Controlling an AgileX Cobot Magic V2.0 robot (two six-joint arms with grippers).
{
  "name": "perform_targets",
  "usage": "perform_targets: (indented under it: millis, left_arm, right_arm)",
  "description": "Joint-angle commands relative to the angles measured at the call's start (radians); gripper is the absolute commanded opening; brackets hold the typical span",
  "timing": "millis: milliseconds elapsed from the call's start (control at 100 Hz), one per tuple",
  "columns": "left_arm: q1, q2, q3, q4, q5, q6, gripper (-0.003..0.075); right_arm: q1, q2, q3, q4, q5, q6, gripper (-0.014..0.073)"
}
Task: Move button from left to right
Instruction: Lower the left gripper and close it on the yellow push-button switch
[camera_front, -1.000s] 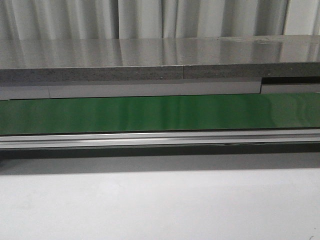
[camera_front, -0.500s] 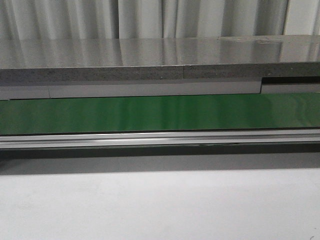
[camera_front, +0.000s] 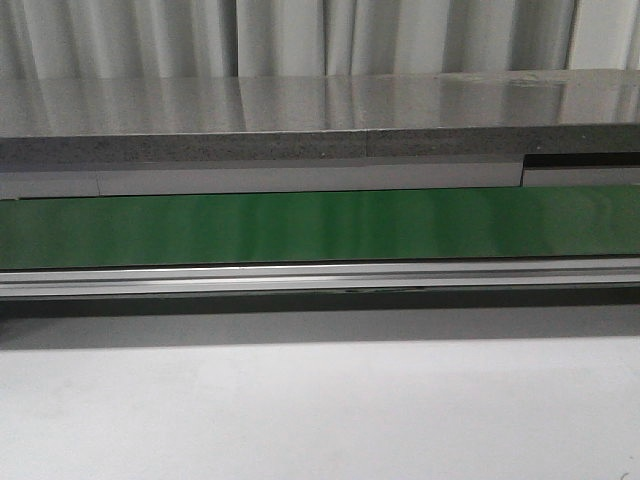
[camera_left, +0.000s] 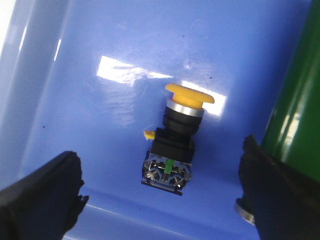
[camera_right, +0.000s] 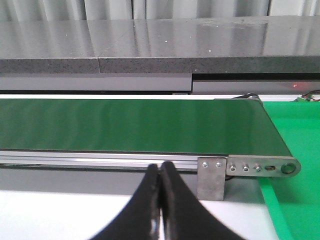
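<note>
1. In the front view a green conveyor belt (camera_front: 320, 227) runs across the frame above a white worktop (camera_front: 320, 410). A grey stone-like ledge (camera_front: 300, 130) and pale curtains (camera_front: 300, 35) lie behind it. Neither arm shows in this view.
2. In the left wrist view the button (camera_left: 175, 140) lies on its side on the floor of a blue tray (camera_left: 100, 60), its yellow cap pointing away from the fingers and its black body with the green mark nearer them. The green belt edge (camera_left: 295, 115) stands just beside the tray.
3. The left end effector (camera_left: 160, 195) is spread wide. Its dark fingers (camera_left: 42, 195) flank the button without touching it.
4. The right end effector (camera_right: 160, 200) has its fingers pressed together, empty, in front of the belt's end roller bracket (camera_right: 250, 169).
5. No readable writing shows.
</note>
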Motion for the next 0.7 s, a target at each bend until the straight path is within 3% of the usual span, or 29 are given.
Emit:
perform_targets:
  millis: [0,590,690]
  left_arm:
    - [0.003,-0.023,-0.033,-0.016,-0.026,0.003,0.0615]
    - [0.003,0.109,-0.033,-0.012,-0.057,0.003,0.0615]
    - [0.003,0.131,-0.033,-0.011,-0.061,0.003,0.0580]
  right_arm:
    - [0.000,-0.014,-0.017,-0.007,-0.086,-0.002,-0.0067]
    - [0.000,-0.014,-0.017,-0.007,-0.086,-0.002,-0.0067]
    - [0.000,-0.014,-0.017,-0.007,-0.086,-0.002,-0.0067]
